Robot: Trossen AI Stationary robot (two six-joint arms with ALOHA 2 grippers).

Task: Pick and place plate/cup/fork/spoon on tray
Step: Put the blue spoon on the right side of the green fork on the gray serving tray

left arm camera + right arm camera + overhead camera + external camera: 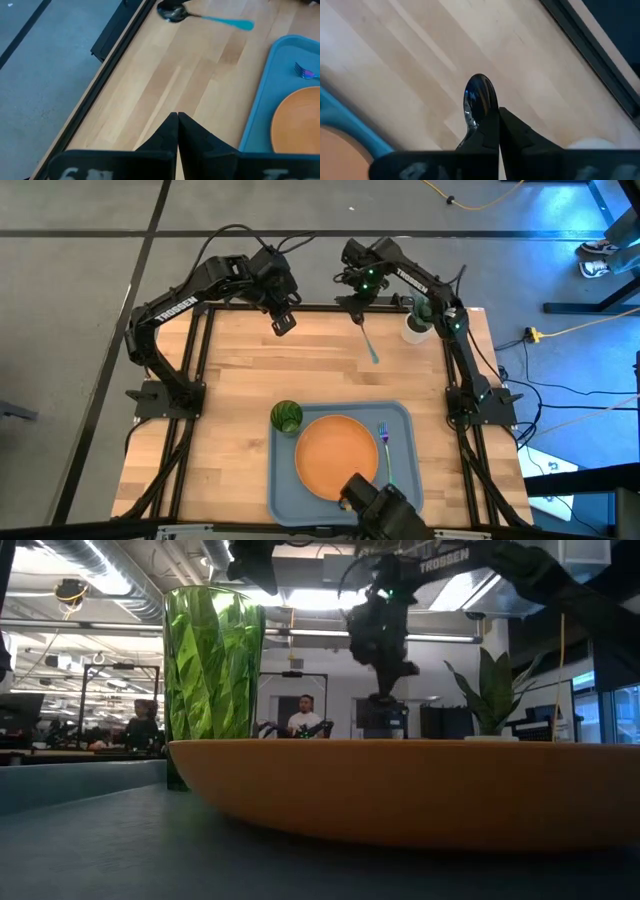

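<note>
From above, I see the tray (pixel 283 480) already carrying the plate (pixel 336 457), cup (pixel 286 416) and fork (pixel 384 442), so I judge the spoon is the step in hand. The spoon (pixel 369 340) is held up well beyond the tray, its dark head in my right gripper (pixel 356 306). The left gripper (pixel 283 324) waits clenched and empty, also beyond the tray.

The low view shows only the plate rim and cup up close.

In the right wrist view, the fingers are pinched on the spoon's head. Next I must carry it to the tray, beside the fork.
</note>
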